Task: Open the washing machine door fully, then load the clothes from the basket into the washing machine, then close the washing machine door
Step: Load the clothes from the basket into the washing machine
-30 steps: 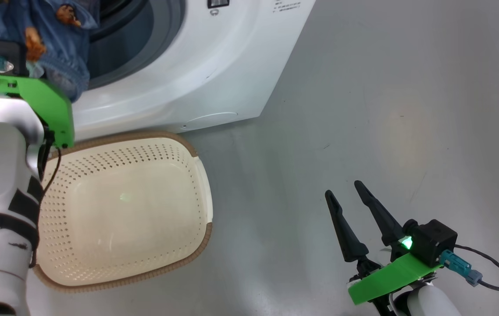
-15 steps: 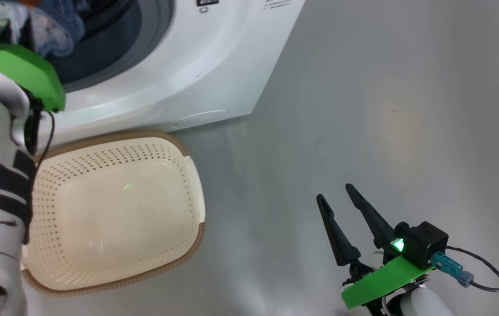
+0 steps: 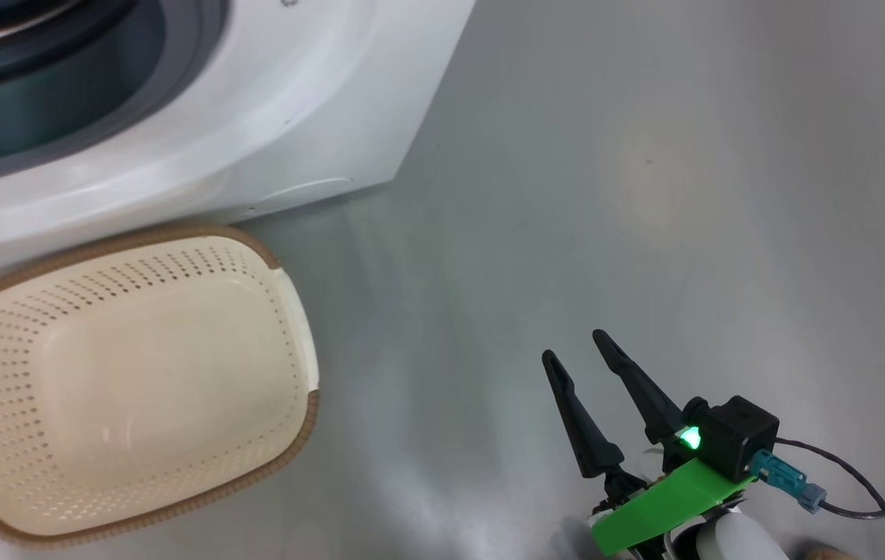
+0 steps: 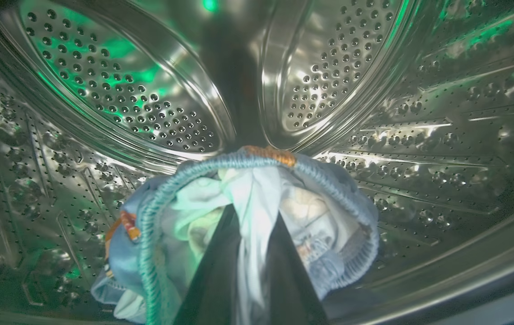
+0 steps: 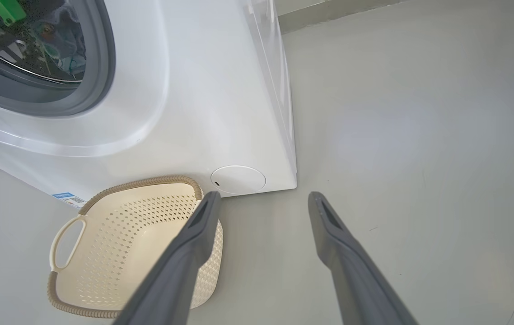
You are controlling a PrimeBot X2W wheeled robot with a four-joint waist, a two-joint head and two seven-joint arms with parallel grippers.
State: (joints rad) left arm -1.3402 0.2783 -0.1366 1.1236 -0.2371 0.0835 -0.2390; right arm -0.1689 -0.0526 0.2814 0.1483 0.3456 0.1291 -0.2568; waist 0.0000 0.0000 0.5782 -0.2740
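Inside washing machine (image 4: 126,104): clothes (image 4: 329,216) pinched between left fingers (image 4: 214,280).

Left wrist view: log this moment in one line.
left gripper shut on clothes | inside washing machine | basket empty | right gripper open, empty

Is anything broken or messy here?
Nothing looks wrong. The left gripper holds the clothes bunched inside the steel drum, and the basket sits upright on the floor beside the washing machine. No spills or damage show.
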